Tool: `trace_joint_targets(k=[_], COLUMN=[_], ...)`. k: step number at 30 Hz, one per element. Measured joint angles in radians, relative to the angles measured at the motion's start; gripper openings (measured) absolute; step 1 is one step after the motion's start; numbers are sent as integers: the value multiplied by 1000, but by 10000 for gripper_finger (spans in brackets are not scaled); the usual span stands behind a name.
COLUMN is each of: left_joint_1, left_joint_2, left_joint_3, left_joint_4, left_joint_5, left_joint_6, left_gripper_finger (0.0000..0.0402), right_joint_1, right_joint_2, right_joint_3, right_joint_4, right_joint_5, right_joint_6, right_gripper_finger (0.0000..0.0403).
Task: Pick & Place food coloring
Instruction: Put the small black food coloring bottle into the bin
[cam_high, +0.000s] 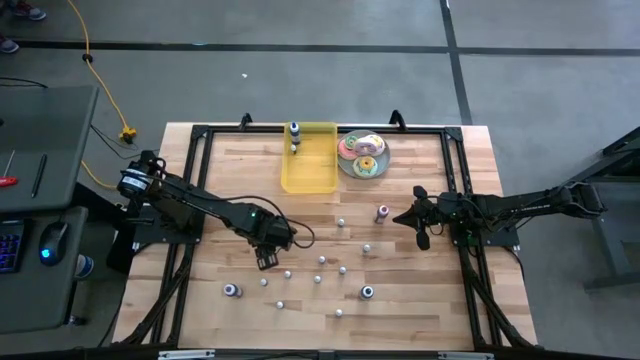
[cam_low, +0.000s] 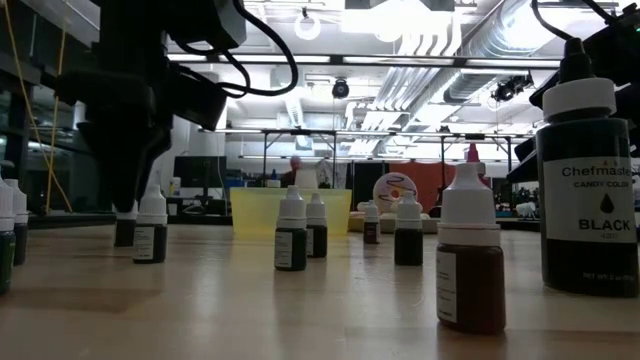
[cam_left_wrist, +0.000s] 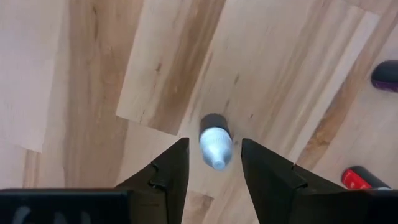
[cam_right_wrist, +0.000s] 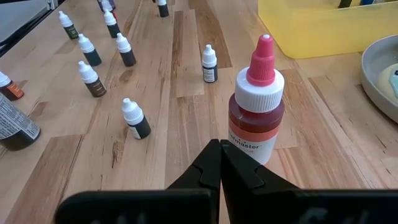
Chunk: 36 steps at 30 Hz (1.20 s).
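Observation:
Several tiny white-capped food coloring bottles (cam_high: 320, 270) stand upright, scattered on the wooden table. My left gripper (cam_high: 268, 258) points straight down over one of them (cam_left_wrist: 216, 146). It is open, its two fingers standing close on either side of the white cap, with bare wood showing on both sides. In the low view the left gripper (cam_low: 128, 195) hides that bottle's cap. My right gripper (cam_right_wrist: 221, 158) rests shut at the table's right, and a larger pink-capped bottle (cam_right_wrist: 256, 106) stands just beyond its tips.
A yellow tray (cam_high: 309, 165) stands at the far middle with bottles in its far corner (cam_high: 295, 137), and a plate of doughnuts (cam_high: 362, 155) lies beside it. A large black bottle (cam_low: 585, 190) and a brown one (cam_low: 470, 250) stand near the front edge. A black frame (cam_high: 200, 150) borders the table.

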<state>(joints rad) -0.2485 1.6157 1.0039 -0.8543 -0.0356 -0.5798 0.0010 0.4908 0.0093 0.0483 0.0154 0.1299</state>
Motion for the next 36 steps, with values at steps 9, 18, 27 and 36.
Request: trace_joint_targets(k=[9, 18, 27, 36], left_joint_1=[0, 0, 0, 0], left_joint_2=[0, 0, -1, -3], left_joint_3=[0, 0, 1, 16], left_joint_4=[0, -1, -2, -25], left_joint_5=[0, 8, 8, 35], left_joint_6=[8, 12, 35, 59], left_gripper_finger=[140, 105, 44, 36], right_joint_1=[0, 0, 0, 0], right_joint_2=[0, 0, 0, 0], right_joint_3=[0, 0, 0, 0], right_joint_4=[0, 0, 0, 0], right_joint_5=[0, 0, 0, 0], right_joint_6=[0, 0, 0, 0], right_gripper_finger=[0, 0, 0, 0])
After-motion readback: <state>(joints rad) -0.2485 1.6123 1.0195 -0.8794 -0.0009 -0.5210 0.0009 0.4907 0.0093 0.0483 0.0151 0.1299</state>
